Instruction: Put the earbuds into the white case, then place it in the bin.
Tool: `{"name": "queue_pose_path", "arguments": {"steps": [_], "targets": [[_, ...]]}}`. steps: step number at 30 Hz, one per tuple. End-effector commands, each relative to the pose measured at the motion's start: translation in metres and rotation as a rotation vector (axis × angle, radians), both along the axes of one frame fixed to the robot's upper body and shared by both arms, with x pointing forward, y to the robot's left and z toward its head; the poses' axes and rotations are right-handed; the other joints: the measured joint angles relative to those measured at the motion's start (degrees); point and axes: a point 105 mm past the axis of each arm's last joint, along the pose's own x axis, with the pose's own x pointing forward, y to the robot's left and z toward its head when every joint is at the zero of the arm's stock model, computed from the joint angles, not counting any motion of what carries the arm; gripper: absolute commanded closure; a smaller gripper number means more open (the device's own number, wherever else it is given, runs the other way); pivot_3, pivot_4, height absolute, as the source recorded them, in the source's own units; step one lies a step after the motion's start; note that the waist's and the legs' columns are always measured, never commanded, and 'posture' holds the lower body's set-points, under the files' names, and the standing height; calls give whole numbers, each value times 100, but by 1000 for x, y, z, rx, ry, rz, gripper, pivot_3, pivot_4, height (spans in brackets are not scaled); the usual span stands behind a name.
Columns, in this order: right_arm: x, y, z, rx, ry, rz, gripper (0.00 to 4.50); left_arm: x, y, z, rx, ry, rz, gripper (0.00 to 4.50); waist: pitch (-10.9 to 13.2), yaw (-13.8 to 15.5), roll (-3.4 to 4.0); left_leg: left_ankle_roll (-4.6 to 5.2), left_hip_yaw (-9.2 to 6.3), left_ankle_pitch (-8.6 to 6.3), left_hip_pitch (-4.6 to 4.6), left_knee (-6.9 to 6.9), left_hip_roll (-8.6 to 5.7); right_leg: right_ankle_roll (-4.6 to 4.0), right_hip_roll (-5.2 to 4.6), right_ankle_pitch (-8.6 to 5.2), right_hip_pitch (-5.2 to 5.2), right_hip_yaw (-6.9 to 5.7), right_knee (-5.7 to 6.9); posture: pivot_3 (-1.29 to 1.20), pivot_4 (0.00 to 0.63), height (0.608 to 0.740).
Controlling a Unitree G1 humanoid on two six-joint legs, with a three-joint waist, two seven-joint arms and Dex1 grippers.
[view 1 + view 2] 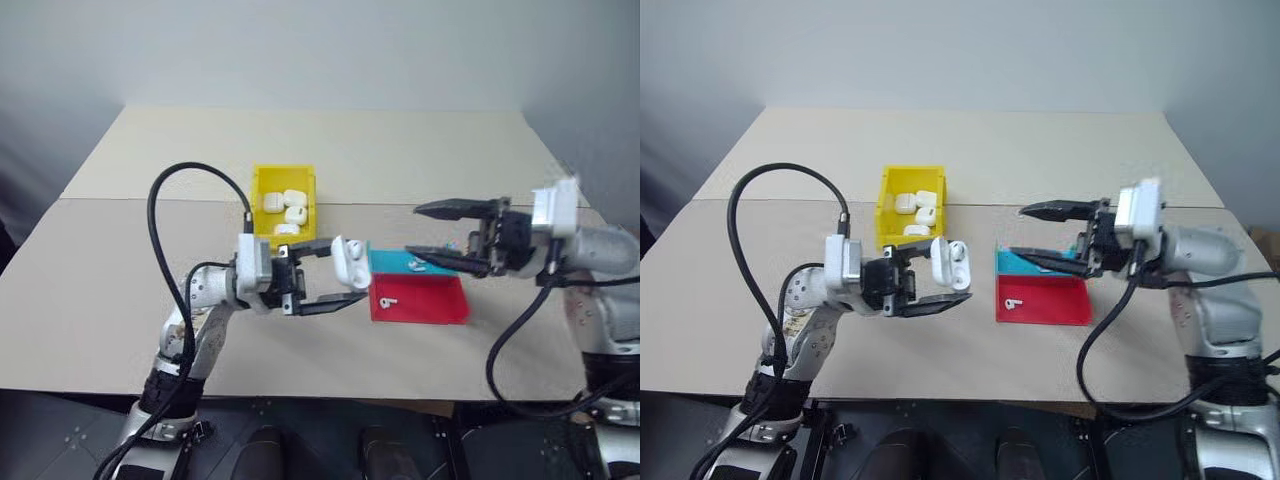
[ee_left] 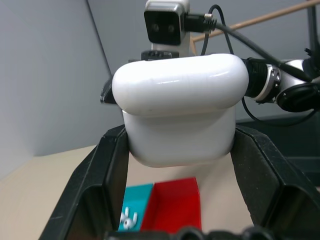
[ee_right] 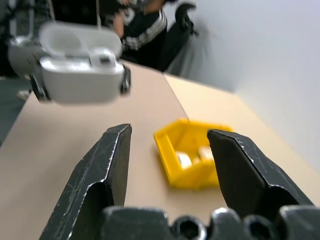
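Head views: left gripper (image 1: 335, 275) holds the case (image 1: 349, 260) above the bench (image 1: 100, 290), jaws clenched on its body, lid flipped up. Right gripper (image 1: 438, 236) hangs over the tray (image 1: 430, 300), jaws released and holding nothing. One earbud (image 1: 386, 299) lies on the tray's red half, two (image 1: 416, 265) on the blue. The bin (image 1: 268, 185) sits far of the case, already holding several cases.

Left wrist view: the case (image 2: 180, 115) is pinched between both fingers (image 2: 95, 180), grip square.

Right wrist view: the lid stands open; something white seems to sit in one socket, hard to tell.

Judgement: keep the case level and still, mouth toward the right gripper; pick each earbud by its stem, then seat it stem-first.
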Motion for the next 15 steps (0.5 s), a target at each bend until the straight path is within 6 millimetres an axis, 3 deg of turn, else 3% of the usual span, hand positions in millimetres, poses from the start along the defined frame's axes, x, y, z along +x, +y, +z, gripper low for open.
{"name": "queue_pose_path", "arguments": {"steps": [1, 5, 10, 15], "targets": [[9, -14, 9, -47, 4, -40, 1561, -8, -6, 10, -6, -29, 8, 1723, 0, -11, 0, 0, 1, 0, 4, 0, 0, 0, 1, 0, 2, 1, 2, 0, 150, 740], [32, -20, 0, -225, 76, -114, 1561, -14, -2, -1, 35, -19, -5, 1723, 0, -41, 1, 0, 8, 0, 11, -1, 1, -1, 1, 0, 3, 7, 3, 0, 150, 740], [46, -8, -9, -415, 87, -99, 1561, -19, 5, -15, 101, 17, -21, 1723, 1, -36, 2, 0, 7, 0, -5, -2, 1, -1, 1, 0, -13, 6, 2, 0, 150, 740], [68, -3, -30, -733, 67, -123, 1561, -19, 9, -23, 145, 12, -37, 1723, 1, -8, 3, 0, 9, 0, -22, 1, 1, -1, -1, 1, -34, 6, 5, 0, 150, 740]]}}
